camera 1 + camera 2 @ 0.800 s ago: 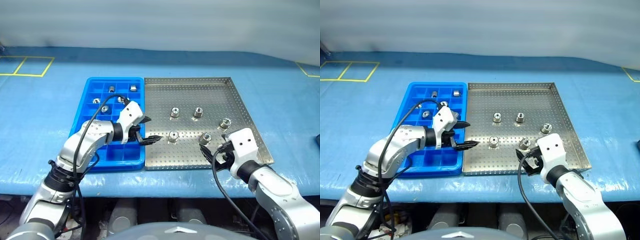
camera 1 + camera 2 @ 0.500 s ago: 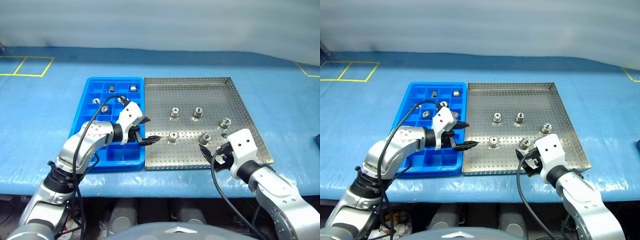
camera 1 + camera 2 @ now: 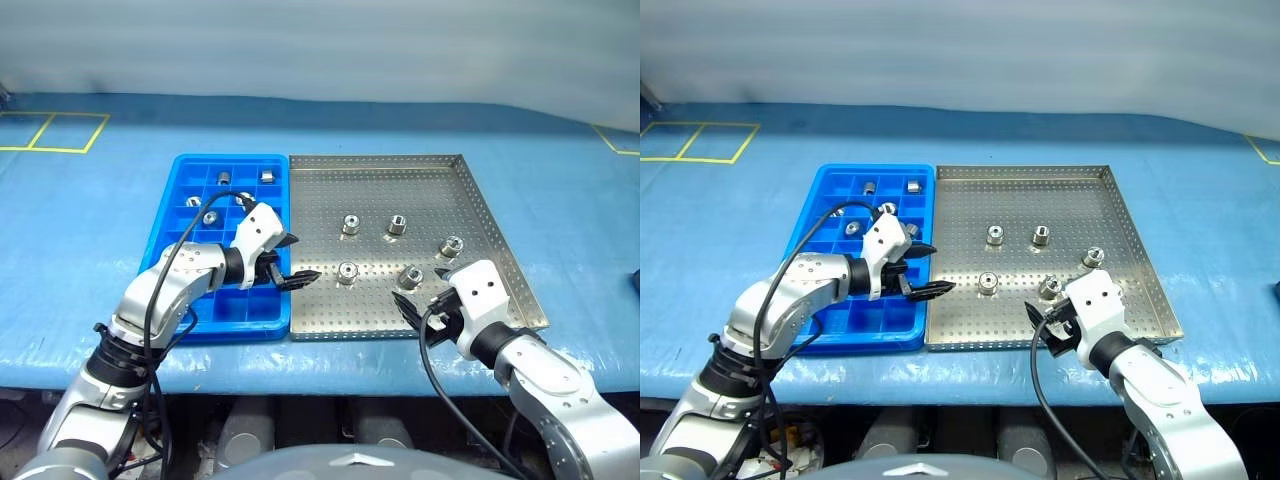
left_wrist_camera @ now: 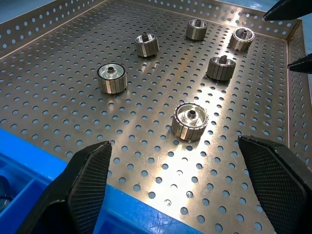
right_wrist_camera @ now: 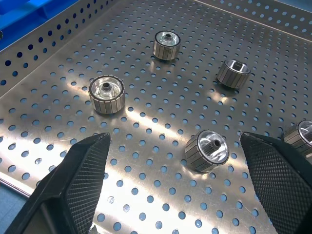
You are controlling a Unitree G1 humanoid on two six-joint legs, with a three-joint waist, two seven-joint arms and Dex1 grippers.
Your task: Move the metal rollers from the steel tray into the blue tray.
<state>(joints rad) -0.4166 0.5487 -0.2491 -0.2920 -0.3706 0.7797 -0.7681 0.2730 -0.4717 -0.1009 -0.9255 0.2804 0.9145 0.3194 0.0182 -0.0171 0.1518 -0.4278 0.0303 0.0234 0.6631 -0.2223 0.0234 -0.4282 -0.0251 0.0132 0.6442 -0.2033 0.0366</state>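
Looked over everything in front of me and there's honestly nothing to read, no text, labels, brand marks or numbers anywhere on my trays or parts.

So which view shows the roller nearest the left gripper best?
The left wrist view: that roller sits large between the open fingers, its ribbed side and centre hole plain. The right wrist view shows it well too, off to one side. In the head views it is tiny.
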